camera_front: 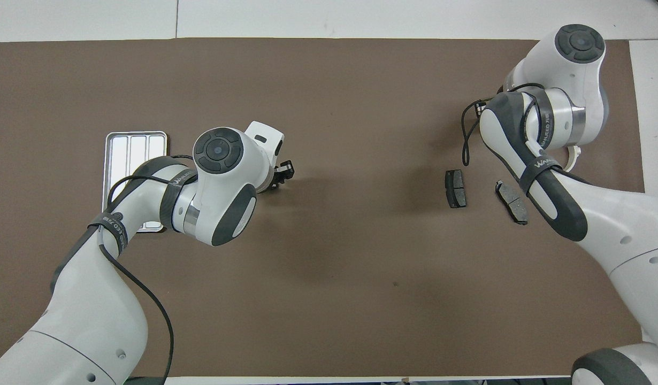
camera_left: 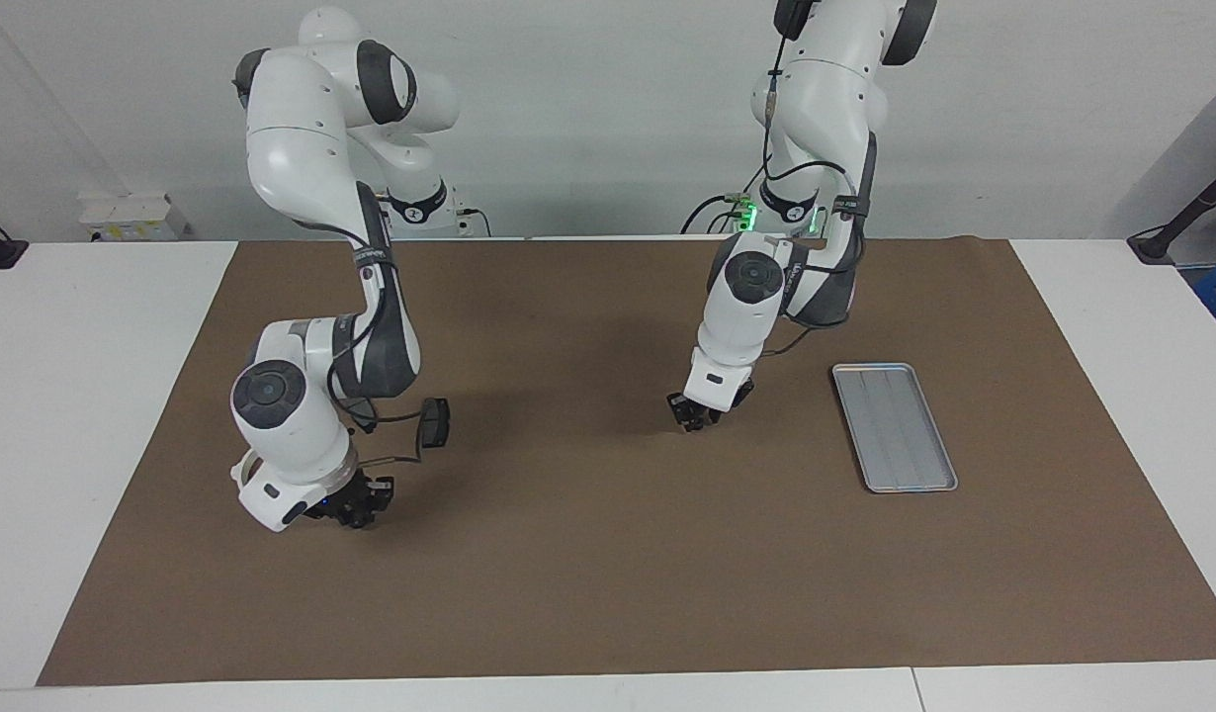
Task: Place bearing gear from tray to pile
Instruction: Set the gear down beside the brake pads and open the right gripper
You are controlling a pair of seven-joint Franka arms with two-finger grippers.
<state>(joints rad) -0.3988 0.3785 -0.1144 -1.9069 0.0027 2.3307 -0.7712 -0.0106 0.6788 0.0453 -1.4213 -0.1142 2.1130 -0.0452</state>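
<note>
Tools low over the mat, well apart from each other.
You have the right tool [camera_left: 361,509] down by the pile at the right arm's end of the bench, near the bracket [camera_front: 576,155] and two pads [camera_front: 456,188]. You cannot tell whether its fingers are apart or clamped on something. The left tool [camera_left: 700,415] hangs over bare mat [camera_left: 608,574] near the tray [camera_left: 895,425]; its fingers are opening.

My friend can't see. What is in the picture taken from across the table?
Two white robot arms reach over a brown mat. The right gripper is low beside a dark brake pad; the left gripper is low over mid-mat, near an empty silver tray.
</note>
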